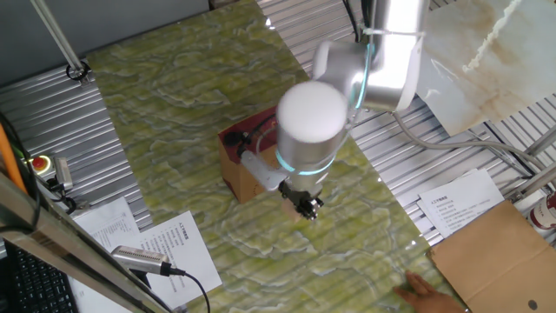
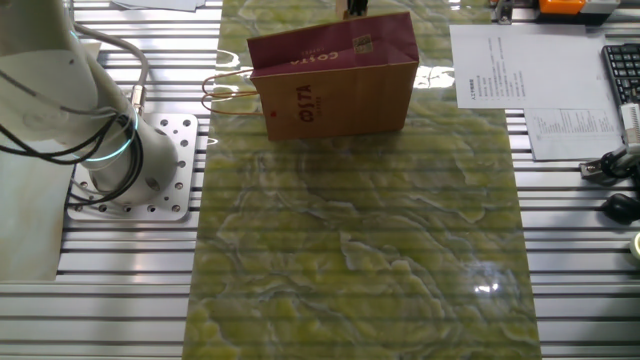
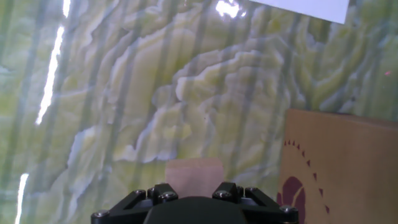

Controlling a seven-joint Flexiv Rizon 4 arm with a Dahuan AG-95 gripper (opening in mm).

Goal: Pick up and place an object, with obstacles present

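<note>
In the hand view the small pale tan cube (image 3: 194,170) sits between my two black fingertips, which flank its sides. My gripper (image 3: 191,188) is shut on it, above the green marbled table mat (image 3: 124,93). The kraft-brown carton (image 3: 339,168) stands close on the right. In one fixed view my gripper (image 1: 307,207) hangs just right of the carton (image 1: 241,165), which the arm partly hides; the cube shows only partly there. In the other fixed view the carton (image 2: 335,85), with its dark red top band, hides nearly all of the gripper (image 2: 352,8).
A large flat brown cardboard sheet (image 1: 495,252) lies at the lower right, with a person's hand (image 1: 427,291) at its edge. Printed papers (image 1: 456,202) lie beside the mat. The robot base (image 2: 130,165) stands left of the mat. More papers (image 2: 500,65) lie at the right.
</note>
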